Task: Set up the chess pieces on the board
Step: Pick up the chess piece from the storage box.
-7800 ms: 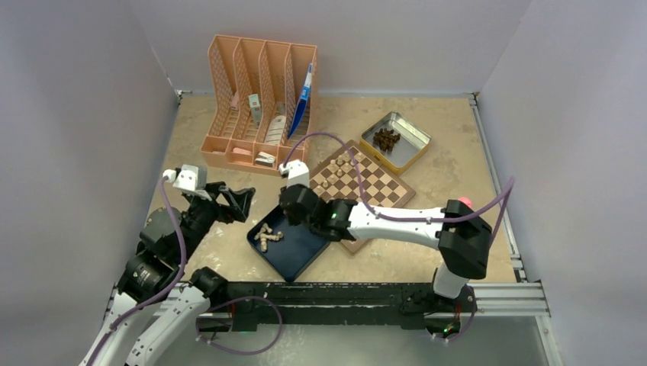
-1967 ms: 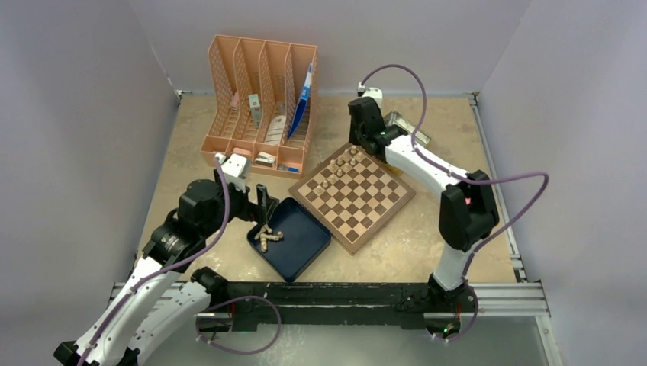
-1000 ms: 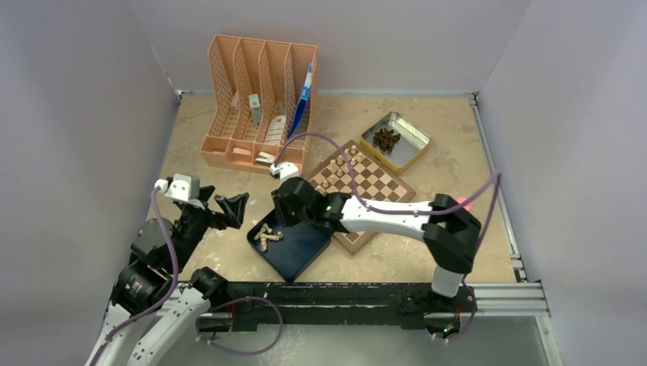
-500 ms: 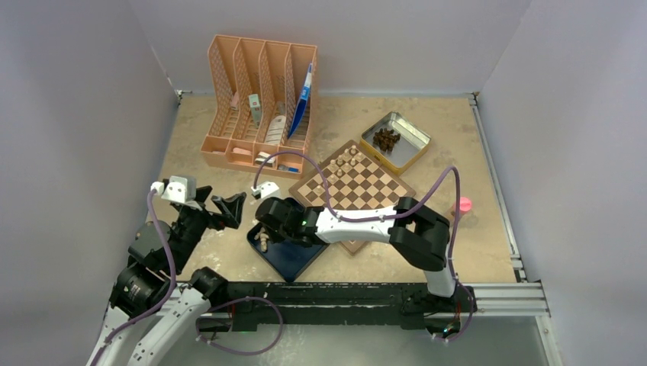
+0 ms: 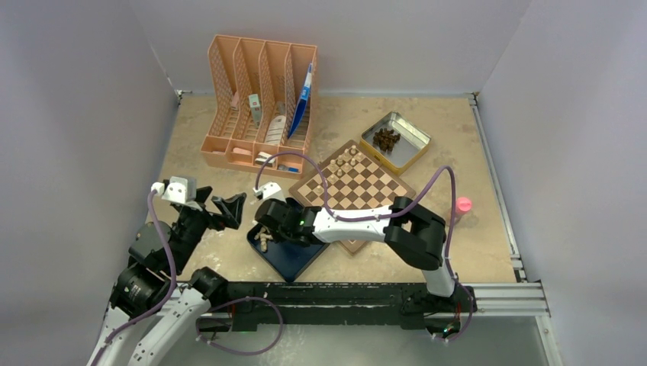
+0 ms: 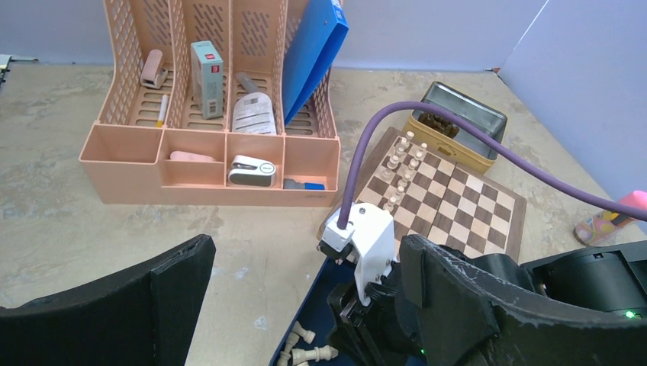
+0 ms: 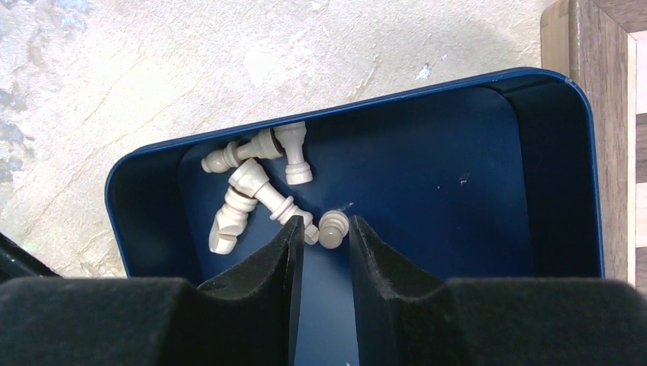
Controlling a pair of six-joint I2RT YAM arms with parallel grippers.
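The board (image 5: 366,191) lies mid-table with several pale chess pieces (image 5: 342,163) standing along its far-left edge, also seen in the left wrist view as chess pieces (image 6: 402,156) on the board (image 6: 458,206). More pieces (image 7: 252,179) lie tumbled in the dark blue tray (image 7: 427,84). My right gripper (image 7: 326,229) reaches down into that tray (image 5: 294,258), jaws a narrow gap apart. One upright pawn (image 7: 333,227) stands at its tips, not clamped. My left gripper (image 5: 221,202) hovers wide open left of the tray, holding nothing.
A peach desk organiser (image 5: 259,99) with a blue folder stands at the back left. A metal tin (image 5: 394,139) of dark pieces sits behind the board. A small pink object (image 5: 462,204) lies to the right of the board.
My right arm has come down over the pieces in the tray. The left arm has barely moved.
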